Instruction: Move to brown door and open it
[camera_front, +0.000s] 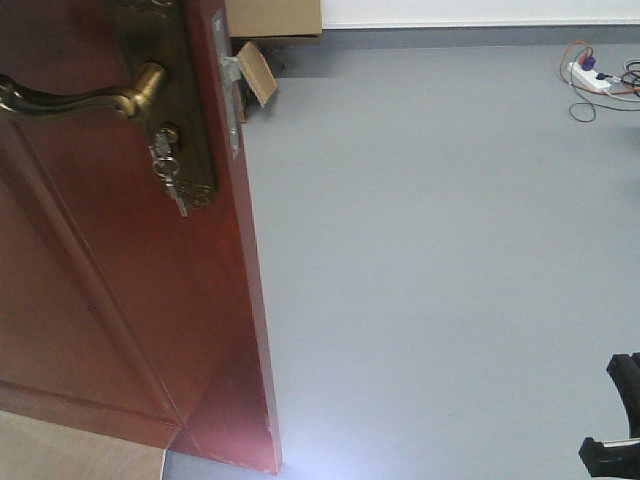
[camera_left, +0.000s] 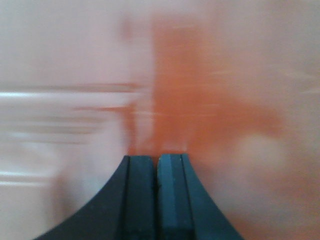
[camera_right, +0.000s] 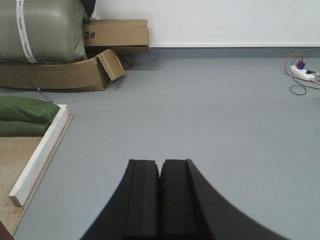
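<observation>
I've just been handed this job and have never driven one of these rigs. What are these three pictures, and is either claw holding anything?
This is a wheeled robot with two arms, each ending in a claw, and three cameras.

The front-facing picture looks ahead and down. On its left is the brown door, seen at an angle, with its brass handle, keys hanging below it and a silver latch plate on the edge. Beyond is bare grey floor, with a power strip and cables far right.

The left wrist picture looks along the left claw. Its jaws are together with nothing between them. Behind it is only a reddish blur, too smeared to identify.

The right wrist picture shows the right claw, also closed and empty, pointing over the floor toward cardboard boxes, green sacks and a white wall.
</observation>
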